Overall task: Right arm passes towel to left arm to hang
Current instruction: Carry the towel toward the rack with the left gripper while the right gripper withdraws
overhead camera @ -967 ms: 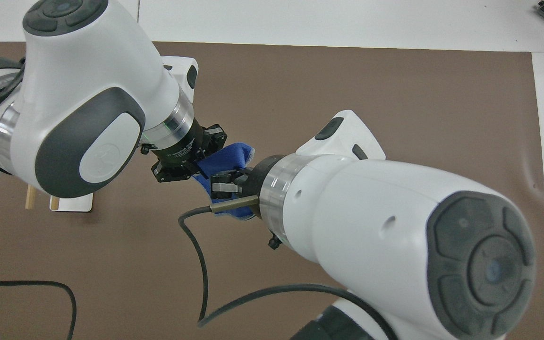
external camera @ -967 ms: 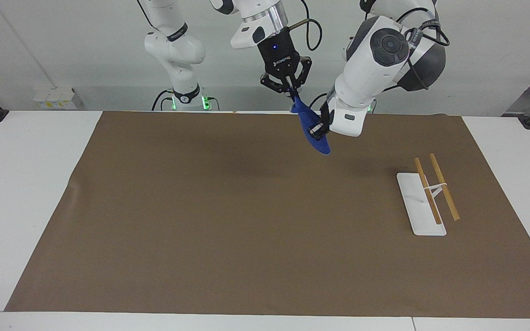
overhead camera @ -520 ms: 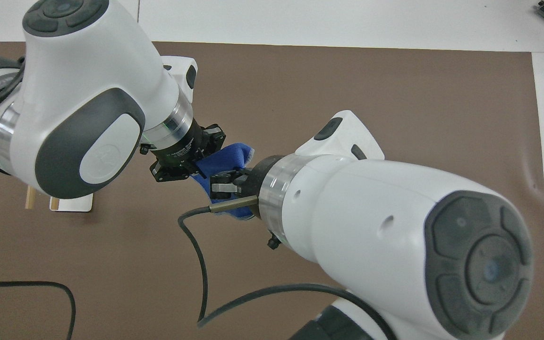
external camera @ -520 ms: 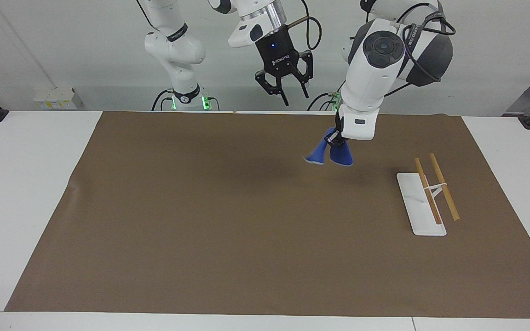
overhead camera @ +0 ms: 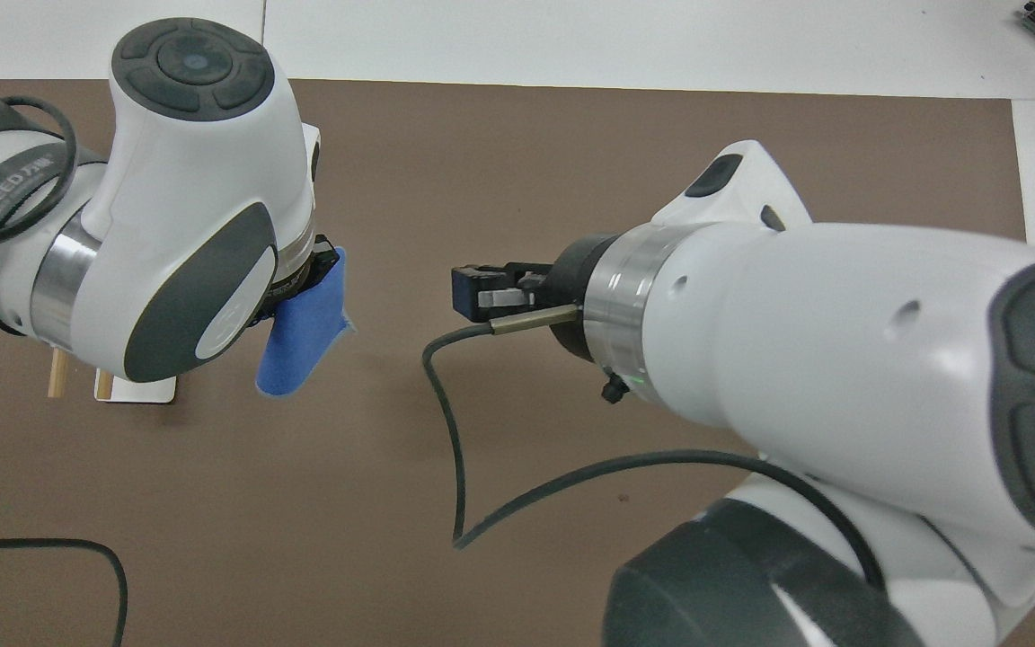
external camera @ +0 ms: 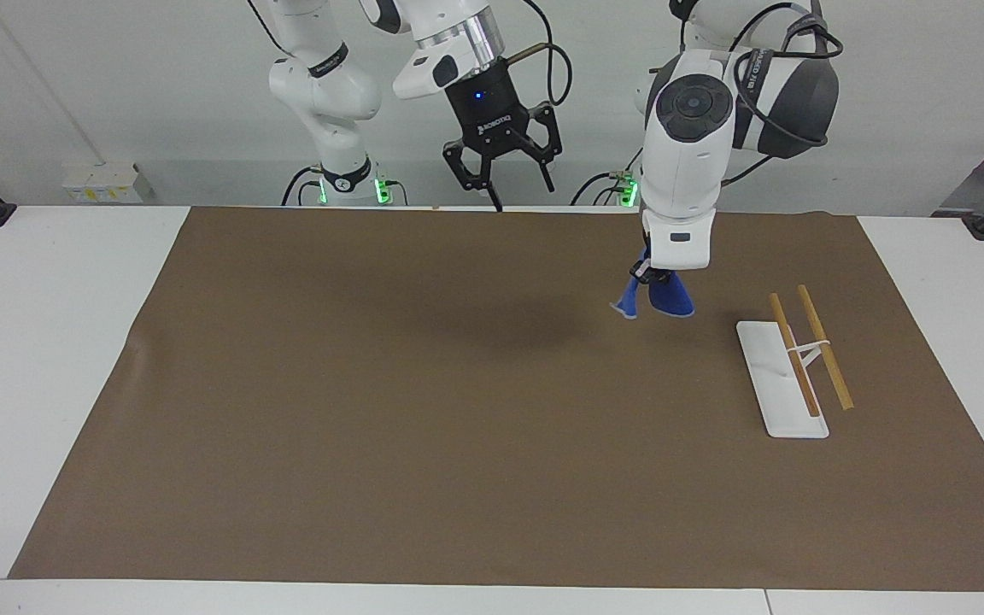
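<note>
The small blue towel (external camera: 663,297) hangs from my left gripper (external camera: 653,273), which is shut on its top and holds it in the air over the brown mat (external camera: 424,410), beside the hanging rack (external camera: 787,376). In the overhead view the towel (overhead camera: 302,332) droops below the left wrist, whose body hides the gripper. My right gripper (external camera: 505,175) is open and empty, raised over the mat's edge nearest the robots; it also shows in the overhead view (overhead camera: 468,292).
The rack is a white base plate with two wooden rods (external camera: 823,359) on a white stand, toward the left arm's end of the mat; the left arm hides most of it in the overhead view (overhead camera: 136,388). A black cable (overhead camera: 455,431) hangs from the right wrist.
My right gripper let go of the towel, opened and drew back toward the right arm's side. My left gripper carried the towel toward the rack and turned to point down.
</note>
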### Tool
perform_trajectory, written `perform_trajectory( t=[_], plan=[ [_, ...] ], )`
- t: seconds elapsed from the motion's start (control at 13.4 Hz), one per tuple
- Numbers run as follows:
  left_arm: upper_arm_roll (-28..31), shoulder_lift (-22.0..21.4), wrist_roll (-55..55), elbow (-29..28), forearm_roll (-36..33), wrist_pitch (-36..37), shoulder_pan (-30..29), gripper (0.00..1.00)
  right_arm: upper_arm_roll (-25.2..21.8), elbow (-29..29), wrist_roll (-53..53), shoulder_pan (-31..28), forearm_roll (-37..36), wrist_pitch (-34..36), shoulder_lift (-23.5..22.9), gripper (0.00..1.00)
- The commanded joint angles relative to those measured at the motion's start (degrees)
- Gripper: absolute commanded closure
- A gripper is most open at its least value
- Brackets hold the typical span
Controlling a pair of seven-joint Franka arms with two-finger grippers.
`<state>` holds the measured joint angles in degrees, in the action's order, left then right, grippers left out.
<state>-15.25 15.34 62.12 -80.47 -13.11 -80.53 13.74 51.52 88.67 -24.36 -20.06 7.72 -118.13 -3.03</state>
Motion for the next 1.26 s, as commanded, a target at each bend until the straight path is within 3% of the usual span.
perform_trajectory(
  t=[0.0,0.22,0.37,0.52,0.97,1.19],
  plan=[
    [0.1,-4.0,-0.4,-6.6,-6.3,0.2,-0.5,1.0,0.3,0.1,7.1,-4.7,0.9,0.3,-0.7,0.28],
    [0.2,-4.4,-0.3,-7.3,-11.6,1.5,-0.6,1.0,-0.7,0.1,17.5,-9.6,-0.1,3.6,-0.6,0.28],
    [0.2,-4.4,0.5,-8.0,-14.9,3.0,-0.6,1.0,-4.6,0.1,23.4,-9.8,-1.2,6.6,-0.5,0.28],
    [0.2,-4.7,3.1,-9.3,-18.7,3.7,-0.9,1.0,-7.0,-0.4,30.7,-9.8,-6.9,10.0,-0.3,0.28],
    [0.2,-5.5,7.0,-13.7,-29.9,5.5,-1.6,1.0,-12.9,-2.9,34.9,-9.8,-10.7,23.4,0.0,0.3],
    [0.1,-0.2,11.2,-14.6,-36.5,9.2,-1.3,1.0,-15.5,-2.9,35.9,-9.8,-13.5,28.3,0.7,0.3]
  ],
)
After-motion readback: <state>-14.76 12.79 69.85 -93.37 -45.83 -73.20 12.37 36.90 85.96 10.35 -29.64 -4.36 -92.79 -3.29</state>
